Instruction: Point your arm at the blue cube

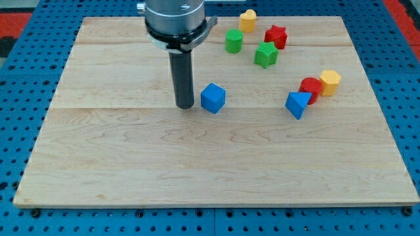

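Camera view: my tip rests just left of the blue cube, apart, aimed at it; no hand, nothing grasped.

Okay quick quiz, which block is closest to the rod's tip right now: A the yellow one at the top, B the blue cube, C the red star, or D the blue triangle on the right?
B: my tip stands just to the view's left of the blue cube, with only a narrow gap between them; every other block lies well off toward the view's right or top.
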Robot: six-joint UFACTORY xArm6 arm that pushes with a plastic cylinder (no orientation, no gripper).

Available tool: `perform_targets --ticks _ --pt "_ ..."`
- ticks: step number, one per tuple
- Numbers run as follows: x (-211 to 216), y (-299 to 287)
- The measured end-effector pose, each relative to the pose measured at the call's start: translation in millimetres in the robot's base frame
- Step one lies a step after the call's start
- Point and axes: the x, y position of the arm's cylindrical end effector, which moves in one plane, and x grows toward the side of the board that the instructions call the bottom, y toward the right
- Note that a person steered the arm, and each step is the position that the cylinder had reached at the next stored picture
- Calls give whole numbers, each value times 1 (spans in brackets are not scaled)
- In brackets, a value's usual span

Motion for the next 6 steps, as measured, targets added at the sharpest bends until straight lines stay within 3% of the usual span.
perform_targets --ticks 2,3,4,5,6 --pt "-63 20" --pt "-57 108" --pt "25 85" --pt "-7 100" --pt "-32 71"
